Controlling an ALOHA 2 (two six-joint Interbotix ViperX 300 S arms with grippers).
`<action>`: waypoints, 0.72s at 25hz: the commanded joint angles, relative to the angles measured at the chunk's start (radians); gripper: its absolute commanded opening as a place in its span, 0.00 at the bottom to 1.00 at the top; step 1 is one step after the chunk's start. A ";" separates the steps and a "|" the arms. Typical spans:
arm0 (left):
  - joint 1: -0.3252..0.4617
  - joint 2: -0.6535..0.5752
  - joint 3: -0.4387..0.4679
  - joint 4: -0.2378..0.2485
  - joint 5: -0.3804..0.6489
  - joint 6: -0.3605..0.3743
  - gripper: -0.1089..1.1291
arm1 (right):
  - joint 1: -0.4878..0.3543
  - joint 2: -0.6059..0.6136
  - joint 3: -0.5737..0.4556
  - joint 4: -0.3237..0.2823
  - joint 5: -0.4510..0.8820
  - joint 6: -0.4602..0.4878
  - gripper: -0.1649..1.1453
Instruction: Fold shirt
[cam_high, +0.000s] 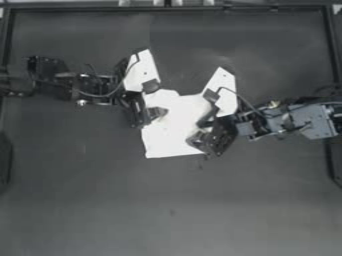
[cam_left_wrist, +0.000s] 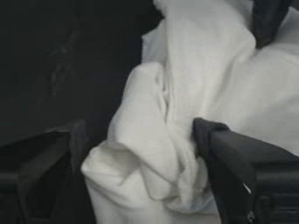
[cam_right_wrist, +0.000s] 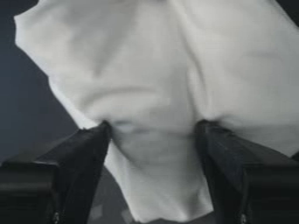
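The white shirt (cam_high: 175, 122) lies crumpled into a small bunch at the middle of the dark table. My left gripper (cam_high: 151, 114) reaches in from the left and sits at the bunch's left edge. In the left wrist view a thick roll of the shirt (cam_left_wrist: 152, 131) fills the gap between its jaws (cam_left_wrist: 140, 148). My right gripper (cam_high: 204, 140) comes from the right onto the lower right part of the cloth. Its jaws (cam_right_wrist: 152, 129) stand wide open on the shirt (cam_right_wrist: 146, 65), with cloth spread between them.
Two white angular plates (cam_high: 140, 70) (cam_high: 224, 85) stand out above the cloth near the arms. The other arm's dark finger (cam_left_wrist: 269, 22) shows behind the cloth in the left wrist view. Bare table (cam_high: 167, 210) spreads all around; a frame rail (cam_high: 167, 7) runs along the far edge.
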 joint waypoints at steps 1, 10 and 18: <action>0.002 -0.023 0.005 0.003 -0.002 0.002 0.91 | -0.002 0.003 -0.015 0.015 -0.031 0.000 0.82; -0.035 -0.026 0.014 0.003 -0.002 0.000 0.91 | 0.063 0.014 -0.003 0.057 -0.048 -0.003 0.82; -0.097 -0.044 0.028 -0.020 0.009 -0.005 0.91 | 0.163 0.012 0.002 0.114 -0.009 -0.005 0.82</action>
